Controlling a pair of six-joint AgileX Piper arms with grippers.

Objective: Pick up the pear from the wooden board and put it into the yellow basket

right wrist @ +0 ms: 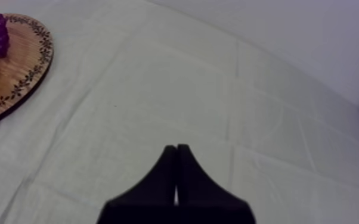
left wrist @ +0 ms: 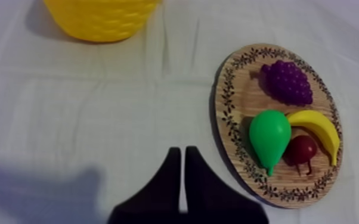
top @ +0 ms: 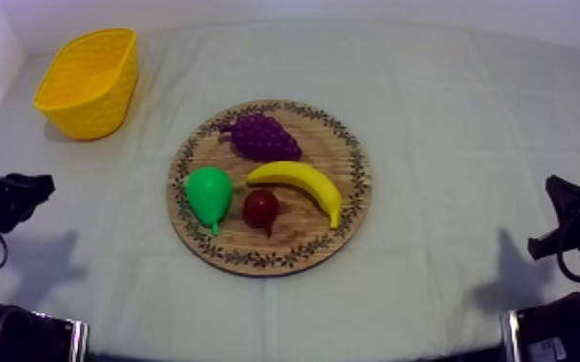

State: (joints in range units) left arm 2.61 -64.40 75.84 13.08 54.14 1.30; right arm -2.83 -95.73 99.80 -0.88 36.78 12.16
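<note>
Four toy fruits lie on the round wooden board, which sits in the middle of the table on the grey-white cloth. The green pear is on the side of the board that faces the left arm. It lies on its side, with its thin end pointing to the near rim. Just beside it is the small red fruit, and from the pictures one cannot tell whether the two touch. The banana curves over the red fruit, from the middle of the board toward the side of the right arm. The bunch of grapes occupies the far part of the board, near the banana's end.

The yellow basket stands at the far left corner of the table, well apart from the board. Its mouth is open upward, and the inside that can be seen is plain yellow wall.

The left gripper has its two black fingers pressed together into a narrow wedge, with nothing between them. It hangs over bare cloth beside the board, on the pear's side, and the basket is farther off beyond it. The right gripper is clenched in the same way, also grasping nothing. It is over bare cloth, well apart from the board's rim.
</note>
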